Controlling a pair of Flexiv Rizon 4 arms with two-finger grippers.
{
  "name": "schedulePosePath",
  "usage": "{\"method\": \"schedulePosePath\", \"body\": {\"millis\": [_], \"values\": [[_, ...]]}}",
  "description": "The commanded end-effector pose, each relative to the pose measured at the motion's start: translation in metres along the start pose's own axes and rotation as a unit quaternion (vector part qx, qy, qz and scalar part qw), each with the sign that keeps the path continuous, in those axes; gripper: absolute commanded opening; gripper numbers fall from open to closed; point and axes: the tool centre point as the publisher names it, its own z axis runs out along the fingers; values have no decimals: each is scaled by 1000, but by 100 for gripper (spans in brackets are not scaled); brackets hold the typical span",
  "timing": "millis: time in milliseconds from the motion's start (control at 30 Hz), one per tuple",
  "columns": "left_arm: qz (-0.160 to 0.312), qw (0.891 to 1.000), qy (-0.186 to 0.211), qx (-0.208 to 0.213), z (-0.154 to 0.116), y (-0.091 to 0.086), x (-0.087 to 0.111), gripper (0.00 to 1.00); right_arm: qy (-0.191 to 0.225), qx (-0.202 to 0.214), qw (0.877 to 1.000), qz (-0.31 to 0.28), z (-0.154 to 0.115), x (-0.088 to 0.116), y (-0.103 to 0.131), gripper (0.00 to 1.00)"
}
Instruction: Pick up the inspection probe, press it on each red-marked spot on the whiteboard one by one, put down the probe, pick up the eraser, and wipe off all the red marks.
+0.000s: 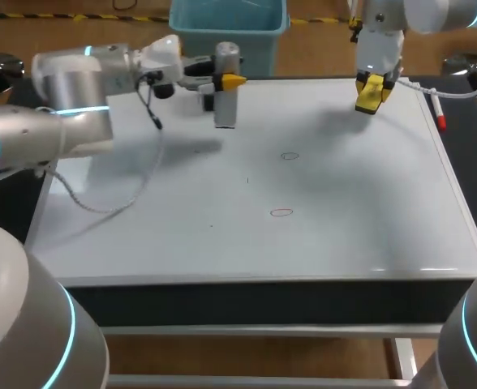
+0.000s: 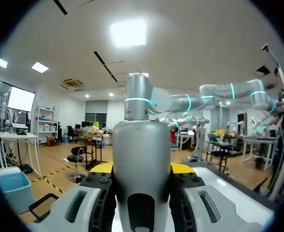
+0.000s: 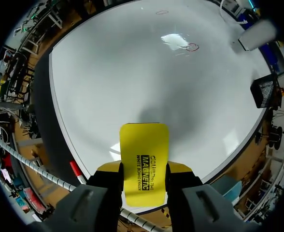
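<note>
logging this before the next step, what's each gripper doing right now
left gripper: shut on the probe
right gripper: shut on the yellow eraser

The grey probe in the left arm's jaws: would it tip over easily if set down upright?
Likely, yes: the inspection probe is tall and narrow, so a nudge could topple it. It looks rigid, not bendy. Its smooth rounded sides might also slip or roll.
</note>
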Motion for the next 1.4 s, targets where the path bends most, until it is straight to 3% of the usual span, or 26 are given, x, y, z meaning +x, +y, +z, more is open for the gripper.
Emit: {"method": "schedulePosePath", "body": {"millis": [33,233,367,933,1400], "values": [[-3,996,84,12,58,12,-12,0,1,1,1000,-1,-1,1,0,0],[-2,995,97,19,93,18,2,0,1,1,1000,-1,-1,1,0,0],[3,996,85,10,104,21,12,0,1,1,1000,-1,-1,1,0,0],[15,999,26,28,115,34,52,0,1,1,1000,-1,-1,1,0,0],[6,999,13,41,120,54,52,0,1,1,1000,-1,-1,1,0,0]]}}
